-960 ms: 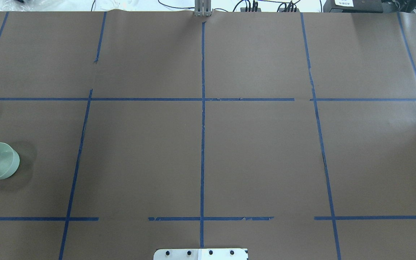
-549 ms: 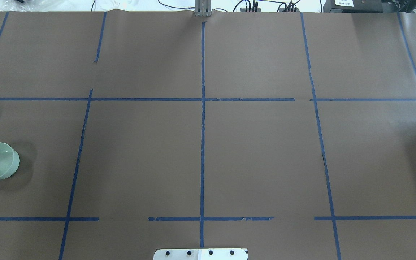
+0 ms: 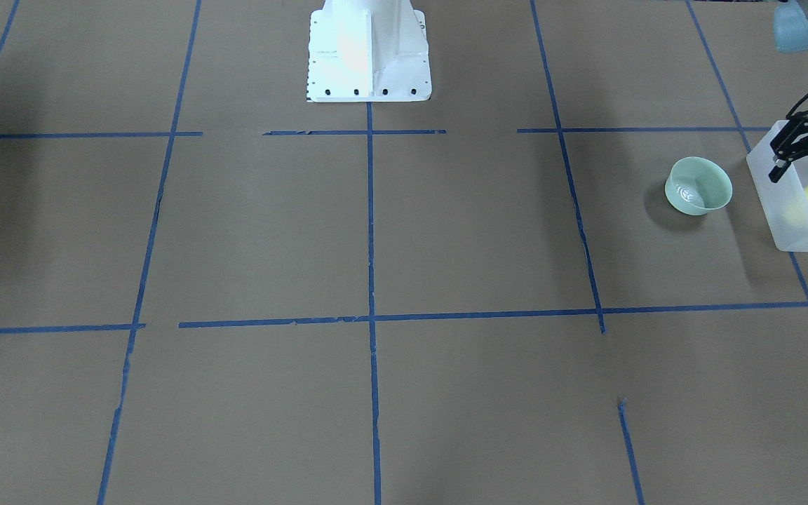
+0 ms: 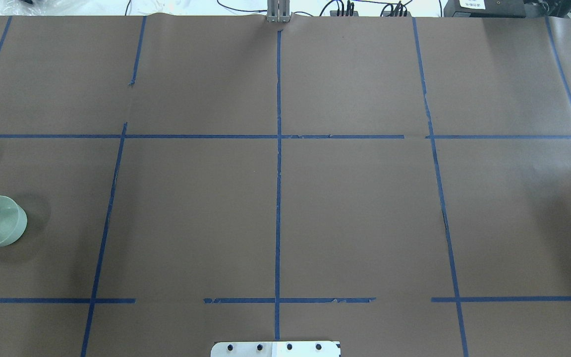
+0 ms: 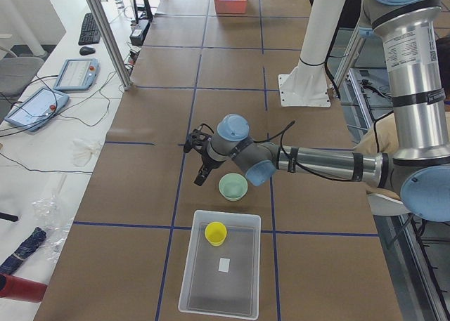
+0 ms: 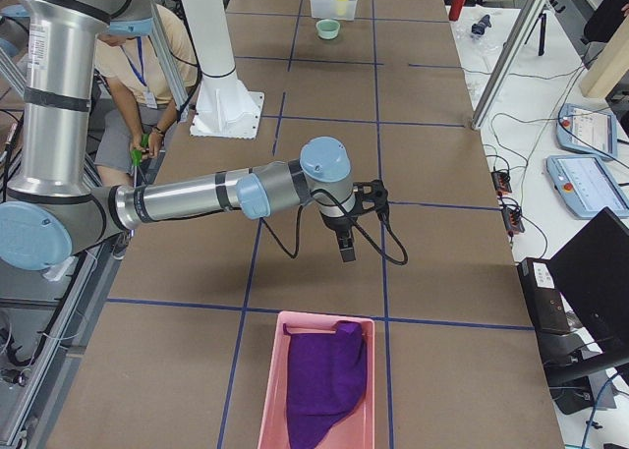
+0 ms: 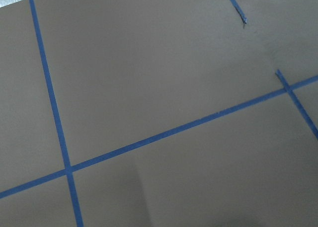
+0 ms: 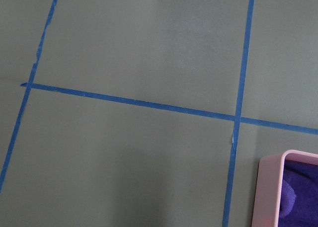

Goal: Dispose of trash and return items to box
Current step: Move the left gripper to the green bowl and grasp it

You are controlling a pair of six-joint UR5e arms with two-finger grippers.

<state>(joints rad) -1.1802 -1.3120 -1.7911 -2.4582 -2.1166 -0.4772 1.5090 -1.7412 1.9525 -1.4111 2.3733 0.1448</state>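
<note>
Cup (image 5: pixel 215 232) stands upright inside the box (image 5: pixel 235 300), at the box end nearest the bowl (image 5: pixel 233 187). Bowl sits on the table just outside that same short end, close to the box wall but not touching, mouth up. So one item is home and one isn't; I'd put the "return items" part at approx half done.

L gripper (image 3: pixel 806 184) hangs over the bowl-side end of the box, well above the cup. Jaws are spread wide w/ nothing between them. Prob. reason for that pose: the cup needs no more handling, and the bowl, being wider, wants a wide opening over its rim. It's the next pick, just beside the box.

L arm is stretched out long and nearly level toward the box, elbow low, wrist bent so the fingers point down at a tilt. Its wrist cam shows only bare table and tape, no box or bowl, so the tool axis looks past the box, not straight into it. It'd need to re-aim before dropping on the bowl.

R gripper (image 6: pixel 354 231) is at the table end far from the box. That arm also reaches out level, fingers pointing down over bare table, near a pink tray (image 6: pixel 329 316) holding a purple cloth (image 6: pixel 329 380). Only the side view shows it, so can't tell if its jaws are wide or narrow.
</note>
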